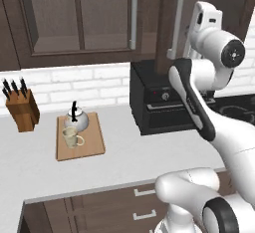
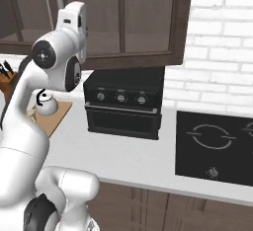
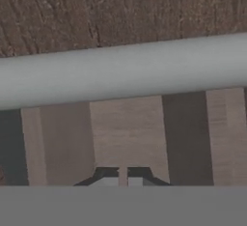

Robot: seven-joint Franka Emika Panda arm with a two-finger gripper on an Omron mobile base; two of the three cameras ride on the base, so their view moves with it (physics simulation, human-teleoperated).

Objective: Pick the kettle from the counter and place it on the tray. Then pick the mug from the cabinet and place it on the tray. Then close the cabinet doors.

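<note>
Right up against the hand camera, the two dark tips of the gripper (image 3: 123,176) stand almost together with nothing between them, pointed at the silver bar handle (image 3: 123,75) of a cabinet door, which crosses the picture as a thick pale cylinder over dark wood grain. Whether the tips touch the bar or the wood cannot be told from here. From the base, the white arm reaches up and forward to the right-hand door (image 1: 172,8), whose handle (image 1: 175,23) hangs beside the wrist; this door seems to stand a little proud of the left door (image 1: 79,15), so my guess is that the narrowed jaws are meant to push it home rather than grasp anything.

Down on the counter (image 1: 129,157) the tray (image 1: 94,145) already carries both loads: the kettle (image 1: 77,120) sits toward its back edge, and the mug (image 1: 71,137) stands just in front, touching or nearly so. Being grouped there keeps them well apart from the swinging arm. A wooden knife block (image 1: 22,108) stands to the tray's left, and a black countertop oven (image 1: 162,97) to its right, under the cabinet (image 2: 123,22). Only closing the doors looks left to do
</note>
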